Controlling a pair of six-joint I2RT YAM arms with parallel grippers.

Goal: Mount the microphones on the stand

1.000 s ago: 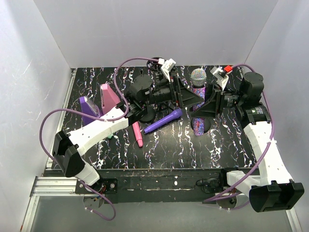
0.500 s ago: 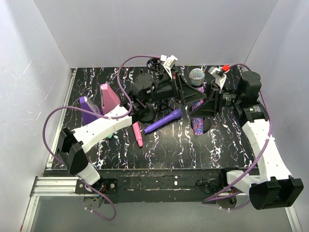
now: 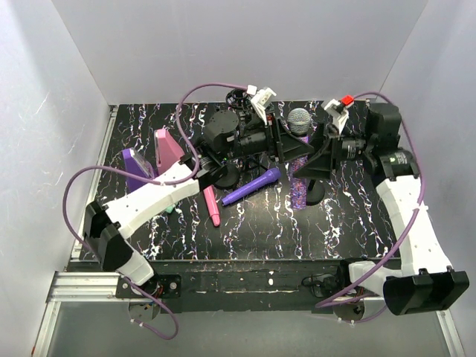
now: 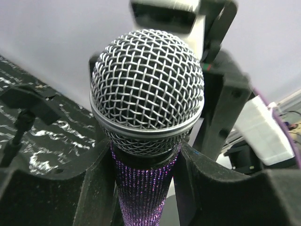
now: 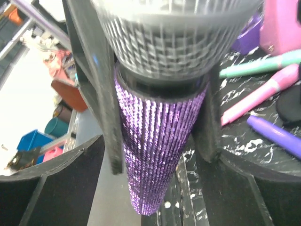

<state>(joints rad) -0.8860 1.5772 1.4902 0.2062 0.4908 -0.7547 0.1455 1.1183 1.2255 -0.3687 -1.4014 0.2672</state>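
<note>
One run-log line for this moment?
left gripper: shut on glitter microphone | right gripper: open around it | pink microphone: on table

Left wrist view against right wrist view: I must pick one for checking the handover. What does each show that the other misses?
Only the left wrist view shows the whole silver mesh head of the glittery purple microphone. Only the right wrist view shows the mint green microphone, pink microphone and plain purple microphone lying on the table. Both show the glittery body between fingers: the left hand closed against it, the right hand standing wide.
</note>
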